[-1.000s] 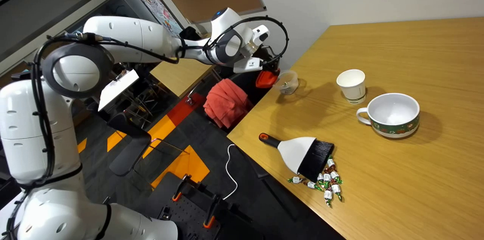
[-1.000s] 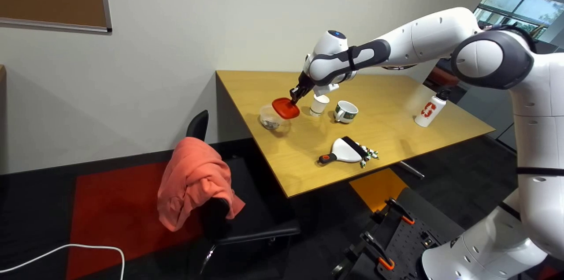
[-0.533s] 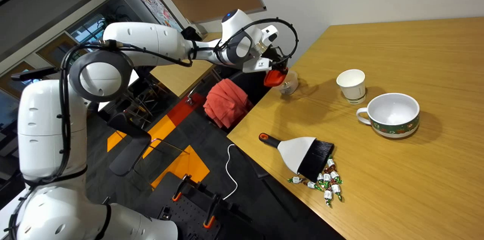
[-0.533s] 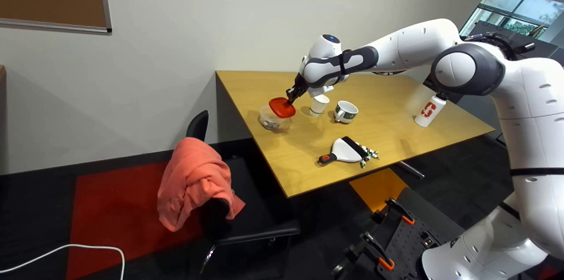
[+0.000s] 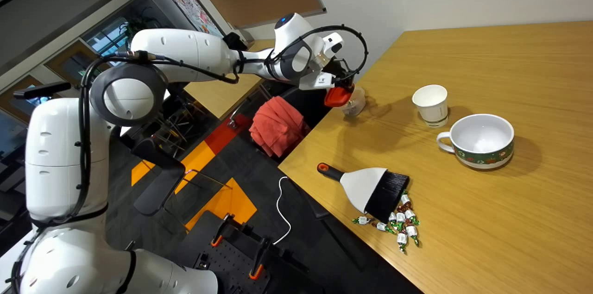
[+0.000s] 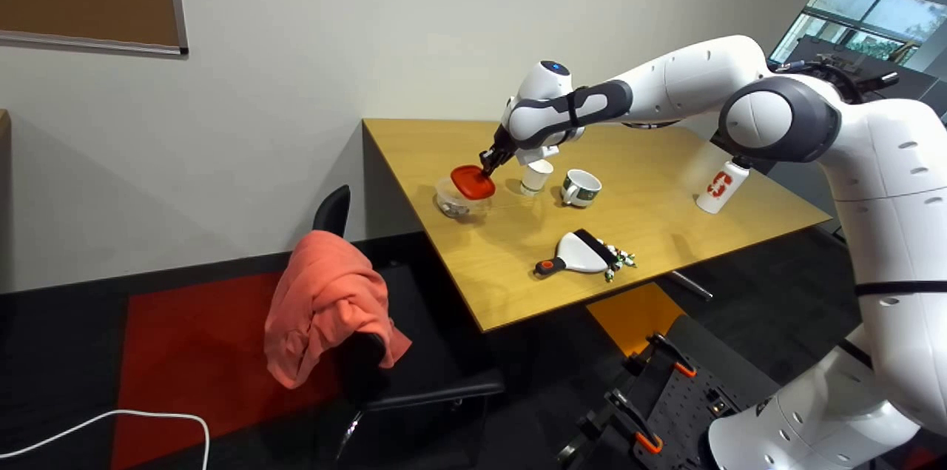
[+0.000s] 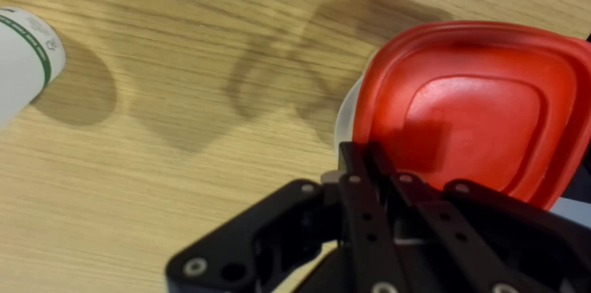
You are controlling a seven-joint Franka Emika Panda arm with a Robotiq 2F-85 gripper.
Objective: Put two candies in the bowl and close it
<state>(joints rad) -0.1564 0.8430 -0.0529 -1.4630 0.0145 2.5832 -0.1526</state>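
Note:
My gripper (image 7: 364, 147) is shut on the rim of the red lid (image 7: 475, 117). It holds the lid tilted above the table in both exterior views (image 5: 337, 98) (image 6: 472, 182). A clear round plastic container (image 6: 447, 197) stands by the table's end, with small pale items inside. The lid overlaps part of the container (image 5: 356, 103); in the wrist view only a pale sliver of the container (image 7: 344, 122) shows beside the lid. No black bowl shows. Several wrapped candies (image 5: 401, 217) lie loose by the brush, away from the gripper; they also show in an exterior view (image 6: 626, 259).
A white paper cup (image 5: 431, 105) and a green-banded white mug (image 5: 482, 146) stand beyond the gripper. A black-and-white brush (image 5: 363, 187) lies near the table edge. A white bottle (image 6: 721, 187) stands farther along. A chair with a coral cloth (image 6: 325, 307) stands by the table's end.
My gripper has carried the red lid a short way toward the clear container, and the lid now overlaps more of it. The movement is very small over the last half second.

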